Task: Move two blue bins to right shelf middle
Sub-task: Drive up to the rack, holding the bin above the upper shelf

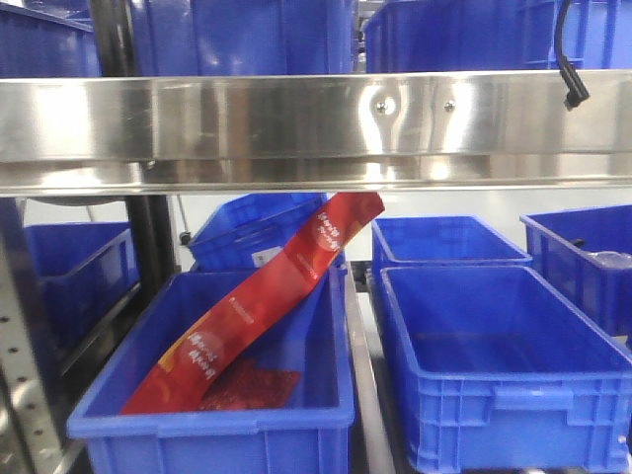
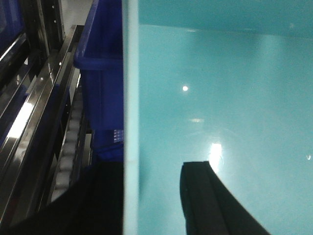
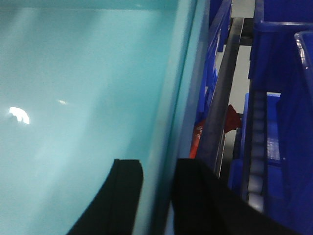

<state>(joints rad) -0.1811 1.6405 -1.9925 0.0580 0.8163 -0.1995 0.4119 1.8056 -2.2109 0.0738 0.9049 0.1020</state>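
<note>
A blue bin, looking pale teal in the wrist lights, fills both wrist views. My left gripper [image 2: 146, 196] stands astride the bin's left wall [image 2: 130, 98]: the outer finger lies against the wall, while the inner finger [image 2: 205, 200] stands apart from it over the bin floor [image 2: 230, 98]. My right gripper [image 3: 159, 196] straddles the bin's right wall [image 3: 171, 122], both fingers close against it. Neither gripper nor this bin shows in the front view, where two more blue bins [image 1: 212, 425] [image 1: 494, 395] sit side by side on the shelf.
A steel shelf rail [image 1: 316, 128] crosses the front view, with blue bins above and behind it. A long red packet strip [image 1: 267, 296] leans out of the left bin. Roller tracks [image 2: 68, 147] and shelf posts [image 3: 220, 107] run close beside the held bin.
</note>
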